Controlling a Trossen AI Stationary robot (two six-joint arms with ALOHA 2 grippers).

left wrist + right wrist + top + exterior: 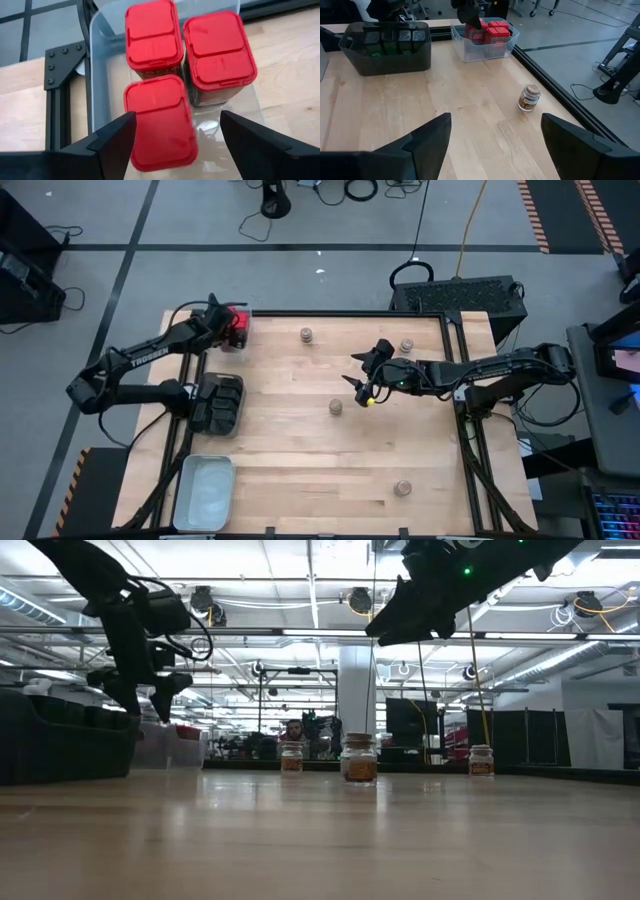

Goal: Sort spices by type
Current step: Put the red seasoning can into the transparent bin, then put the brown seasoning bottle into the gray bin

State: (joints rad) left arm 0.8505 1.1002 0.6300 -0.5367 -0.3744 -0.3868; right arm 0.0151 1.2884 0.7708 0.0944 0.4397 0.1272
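Note:
Three red tins (160, 122) stand upright in a clear tray (238, 330) at the table's far left corner. My left gripper (177, 135) hangs open just above them, one finger on either side of the nearest tin, nothing between them in a hold. Dark tins fill a dark tray (218, 402) nearer on the left. Several tan-lidded jars stand upright on the wood: two at the far edge (307, 334) (407, 345), one in the middle (336, 407), one near the front (403, 488). My right gripper (360, 380) is open above the table's middle, holding nothing.
A pale tray (205, 492) sits at the near left corner. A black frame rail (60, 90) runs along the table's edge beside the clear tray. Bare wood lies between the jars. The right wrist view shows a jar (530, 97) close to the edge rail.

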